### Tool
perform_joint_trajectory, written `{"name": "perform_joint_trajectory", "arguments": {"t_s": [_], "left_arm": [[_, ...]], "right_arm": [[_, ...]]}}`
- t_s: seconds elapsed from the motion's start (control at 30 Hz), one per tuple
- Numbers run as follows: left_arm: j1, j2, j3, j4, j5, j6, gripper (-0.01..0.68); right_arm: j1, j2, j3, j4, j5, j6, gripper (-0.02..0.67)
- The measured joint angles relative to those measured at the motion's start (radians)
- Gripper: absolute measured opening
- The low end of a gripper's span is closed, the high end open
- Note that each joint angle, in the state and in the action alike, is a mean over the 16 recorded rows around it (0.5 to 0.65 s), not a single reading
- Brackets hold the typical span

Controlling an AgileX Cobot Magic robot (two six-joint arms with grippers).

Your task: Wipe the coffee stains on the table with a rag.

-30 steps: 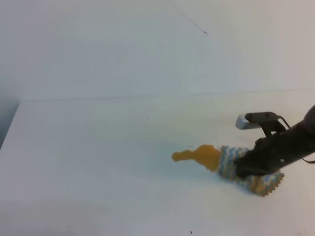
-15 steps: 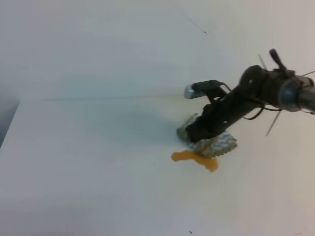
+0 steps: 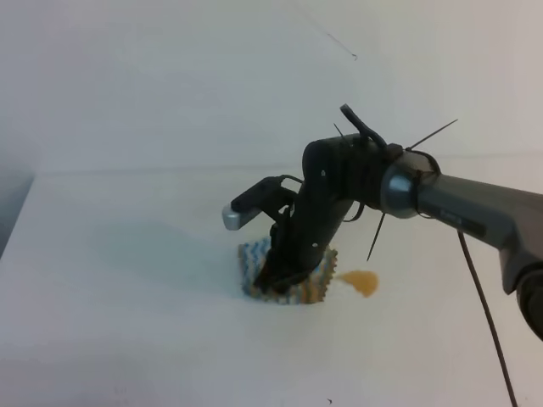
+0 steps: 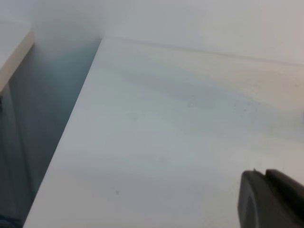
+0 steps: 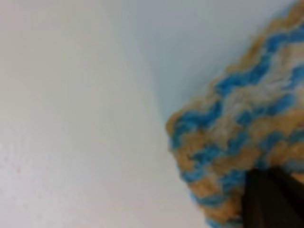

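Note:
The rag [image 3: 251, 264], striped in blue, white and tan, lies flat on the white table [image 3: 127, 254] under my right gripper [image 3: 277, 284]. That gripper reaches in from the right and is shut on the rag, pressing it down. A small amber blob of the coffee stains [image 3: 361, 281] lies just right of the rag, apart from it. The right wrist view shows the rag [image 5: 228, 128] close up, with a dark fingertip [image 5: 266, 199] on it. My left gripper [image 4: 271, 199] shows only as dark fingers held together at the lower right of the left wrist view, over bare table [image 4: 166, 142].
The table's far edge meets a pale wall [image 3: 212, 85]. On the left the table's edge [image 4: 66, 137] drops to a darker gap. A black cable [image 3: 484, 305] hangs from the right arm.
My right gripper has dragged the rag leftward across the stain. The long lobed blotch has shrunk to a small blob now right of the rag.

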Motion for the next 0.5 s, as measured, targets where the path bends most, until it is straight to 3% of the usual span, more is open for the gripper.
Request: {"name": "perform_joint_trajectory", "arguments": {"t_s": [0.27, 0.5], "left_arm": [[0.0, 0.0, 0.0, 0.0, 0.0, -0.001, -0.001], [0.0, 0.0, 0.0, 0.0, 0.0, -0.001, -0.001]], "right_arm": [[-0.094, -0.034, 0.045, -0.054, 0.186, 0.068, 0.001], [-0.199, -0.144, 0.243, -0.113, 0.185, 0.082, 0.001]]}}
